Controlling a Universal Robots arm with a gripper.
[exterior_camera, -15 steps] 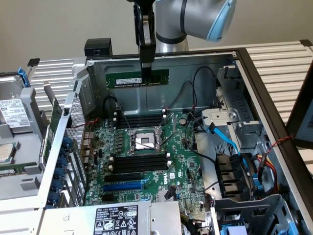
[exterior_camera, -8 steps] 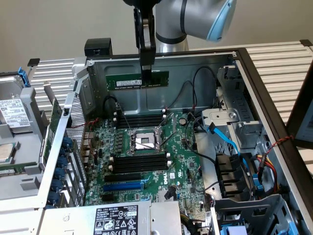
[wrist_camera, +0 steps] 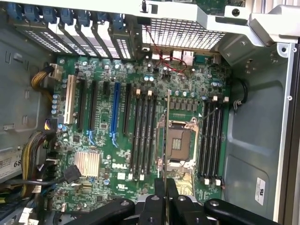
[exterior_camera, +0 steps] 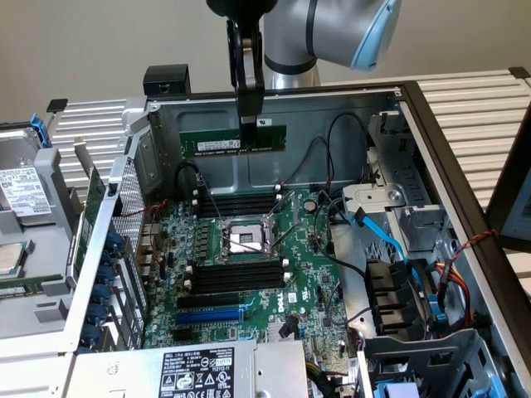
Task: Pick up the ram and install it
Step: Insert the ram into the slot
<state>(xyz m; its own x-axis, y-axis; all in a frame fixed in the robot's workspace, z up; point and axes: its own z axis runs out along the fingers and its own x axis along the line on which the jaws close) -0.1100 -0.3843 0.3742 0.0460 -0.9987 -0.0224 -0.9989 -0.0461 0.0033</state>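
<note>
Black fingers (exterior_camera: 247, 108) clamp the top edge of the long green ram stick (exterior_camera: 211, 141). It hangs level above the green motherboard (exterior_camera: 307, 265), clear of the grey case walls (exterior_camera: 207, 108).

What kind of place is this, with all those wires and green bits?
Probably a computer workshop or a robot lab. A desktop computer case lies open with its green Dell motherboard showing. A robot arm reaches over it, and its fingers grip a RAM stick above the board.
</note>
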